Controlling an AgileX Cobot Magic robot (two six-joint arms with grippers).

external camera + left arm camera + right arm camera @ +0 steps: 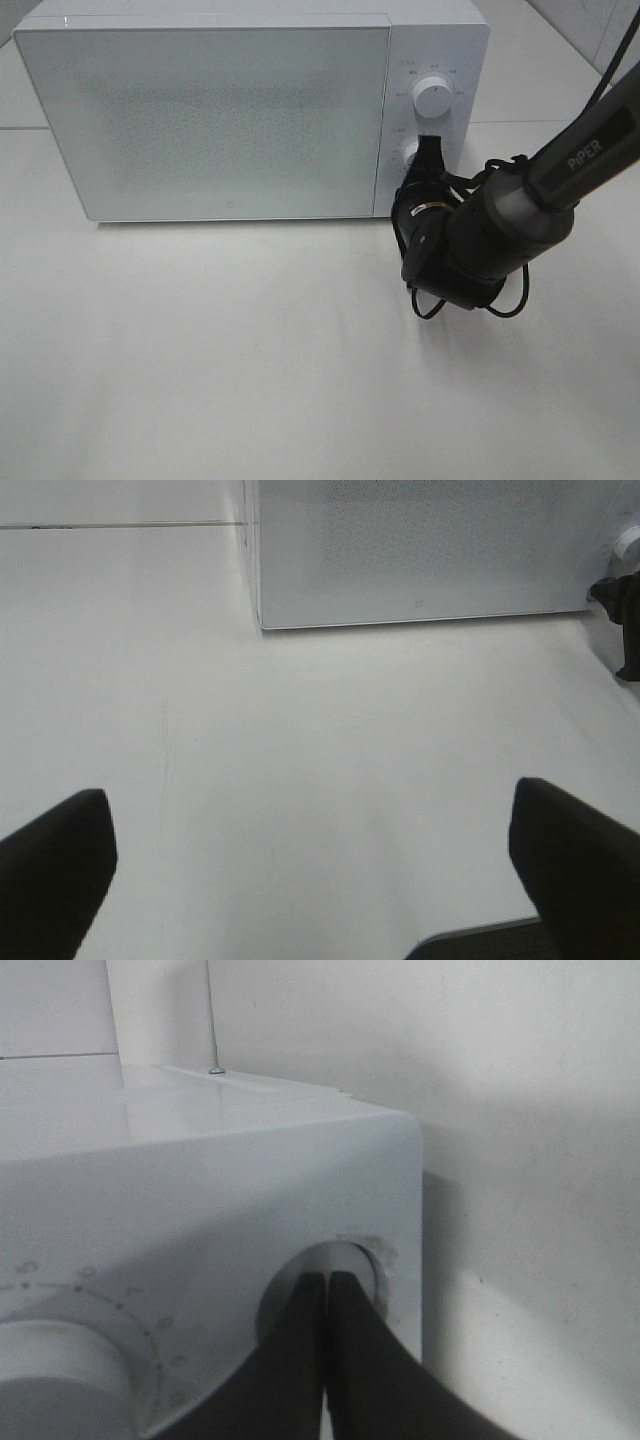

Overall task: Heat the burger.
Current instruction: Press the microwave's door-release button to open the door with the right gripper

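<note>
Left end effector (pixel 310 875): fingers (pixel 55 865) spread wide above the bench.
Bench (pixel 330 730): white, smooth.
Microwave (pixel 420 550): farther off, white front facing here.
Dark shape (pixel 628 630): beside the microwave's edge, possibly the other arm.

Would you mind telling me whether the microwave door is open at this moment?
No, the door of the microwave lies shut, flush with the front panel.

Microwave (pixel 440 30) white, door (pixel 200 110) w/ fine grey dot mesh; upper knob (pixel 433 97) white, tiny grey marks round it. Table (pixel 250 350) plain off-white. Right arm (pixel 560 165) dk grey w/ white lettering; right gripper (pixel 327 1280) & left gripper (pixel 310 795) black.
</note>
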